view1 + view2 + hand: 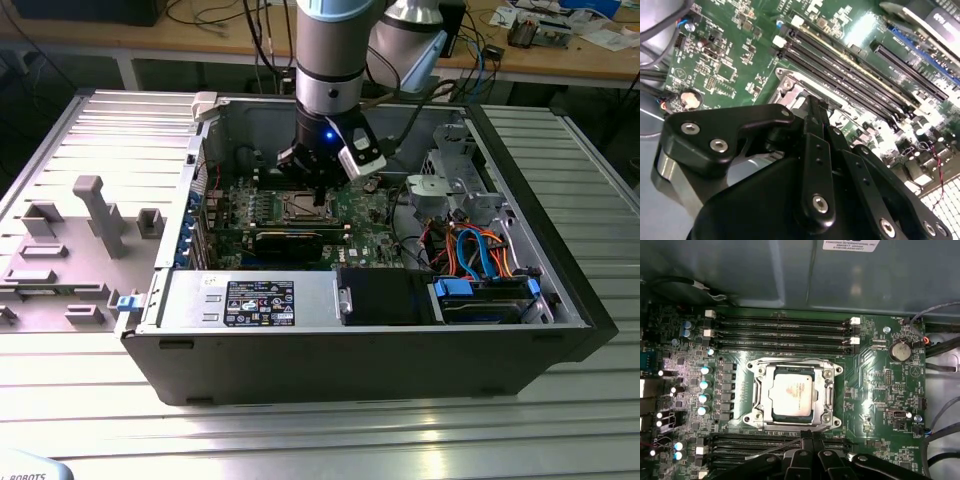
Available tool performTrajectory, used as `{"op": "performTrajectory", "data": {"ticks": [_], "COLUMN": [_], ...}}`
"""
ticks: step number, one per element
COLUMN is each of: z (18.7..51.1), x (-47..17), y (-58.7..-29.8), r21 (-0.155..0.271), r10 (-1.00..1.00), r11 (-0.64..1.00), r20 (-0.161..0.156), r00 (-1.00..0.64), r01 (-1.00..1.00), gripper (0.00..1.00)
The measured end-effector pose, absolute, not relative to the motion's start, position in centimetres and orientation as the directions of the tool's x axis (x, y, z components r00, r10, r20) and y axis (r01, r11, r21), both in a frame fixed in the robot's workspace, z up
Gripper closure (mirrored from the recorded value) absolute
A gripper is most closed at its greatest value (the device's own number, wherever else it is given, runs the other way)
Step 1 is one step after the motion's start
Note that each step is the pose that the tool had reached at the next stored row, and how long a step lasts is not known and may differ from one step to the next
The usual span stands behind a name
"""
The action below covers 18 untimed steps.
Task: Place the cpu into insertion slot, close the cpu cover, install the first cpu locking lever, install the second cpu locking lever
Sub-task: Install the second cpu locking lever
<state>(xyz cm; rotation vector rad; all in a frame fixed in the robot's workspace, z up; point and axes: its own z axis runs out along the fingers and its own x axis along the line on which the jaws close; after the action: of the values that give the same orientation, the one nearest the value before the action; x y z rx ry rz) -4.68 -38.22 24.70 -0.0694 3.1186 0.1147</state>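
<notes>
cpu [792,394] seated — cpu cover [828,390] down

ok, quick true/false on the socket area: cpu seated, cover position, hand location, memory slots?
1. The cpu lies in the insertion slot. True.
2. The cpu cover stands upright, away from the socket. False: it lies flat, framing the chip.
3. The hand is at the socket's edge, by the memory slots. True.
4. The hand is over the drive bay at the exterior view's right. False: it hangs over the motherboard, above the socket.
5. The memory slots hold modules. False: all but one look empty.
</notes>
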Motion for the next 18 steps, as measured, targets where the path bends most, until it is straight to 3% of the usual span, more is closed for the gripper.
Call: {"op": "performTrajectory", "data": {"ticks": [18], "z": [24.7], "x": [-5.07], "y": [-38.27], "r21": [0.075], "r10": [-0.044], "r11": [0.996], "r20": [-0.022], "r00": [-0.999], "r01": [-0.045], "gripper": [0.89]}}
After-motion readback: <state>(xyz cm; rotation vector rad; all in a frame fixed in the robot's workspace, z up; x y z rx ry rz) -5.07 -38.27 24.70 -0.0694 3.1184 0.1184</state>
